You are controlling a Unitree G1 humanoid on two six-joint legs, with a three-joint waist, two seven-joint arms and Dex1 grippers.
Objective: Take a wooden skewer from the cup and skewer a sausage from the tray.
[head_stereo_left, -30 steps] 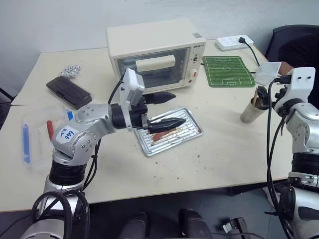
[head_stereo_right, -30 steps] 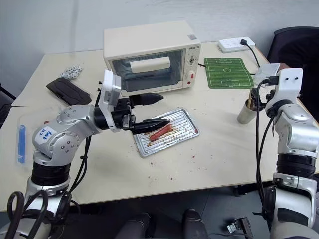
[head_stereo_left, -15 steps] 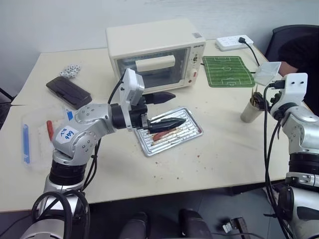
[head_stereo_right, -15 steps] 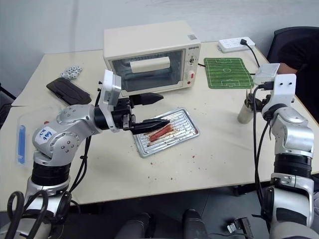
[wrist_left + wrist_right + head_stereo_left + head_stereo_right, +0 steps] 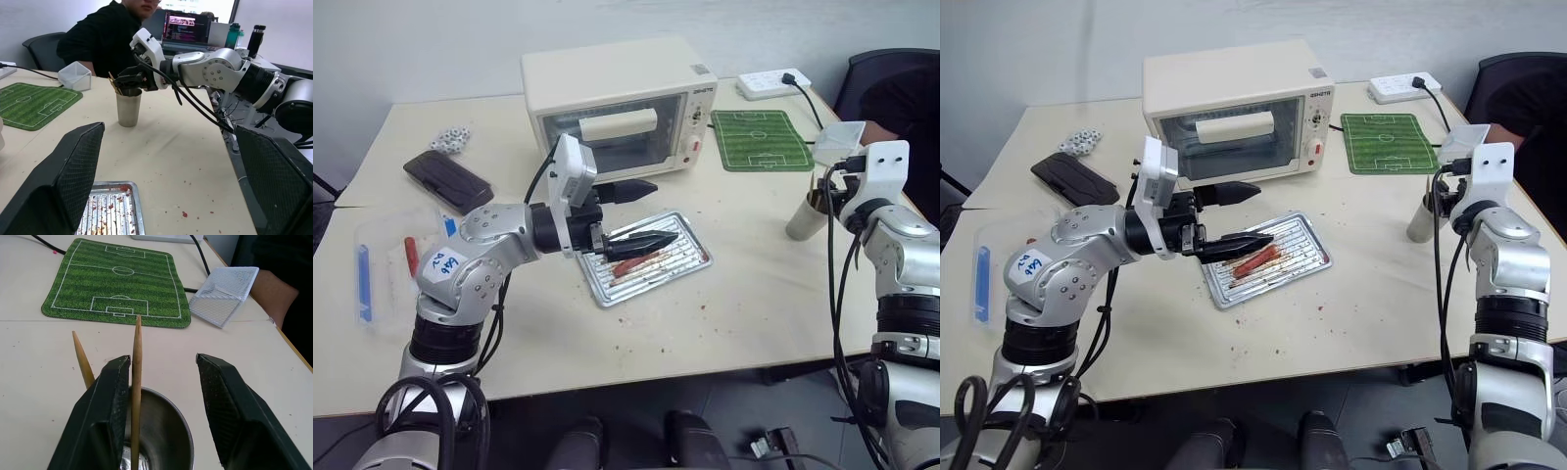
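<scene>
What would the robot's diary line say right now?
right gripper: closing around skewer in cup | left gripper: open over tray | sausage: untouched

Beige table (image 5: 724, 313) against pale grey wall (image 5: 411, 49). Black office chair (image 5: 886, 73) behind right gripper; dark floor (image 5: 636, 411) beneath table edge.

A: How is the light?
B: Bright, even, soft. The bench (image 5: 734, 294) is evenly lit, and the shadow beneath the tray (image 5: 651, 262) is faint.
A: Any glare or blur?
B: A bright window at twelve o'clock in the left wrist view; focus stays sharp.
</scene>
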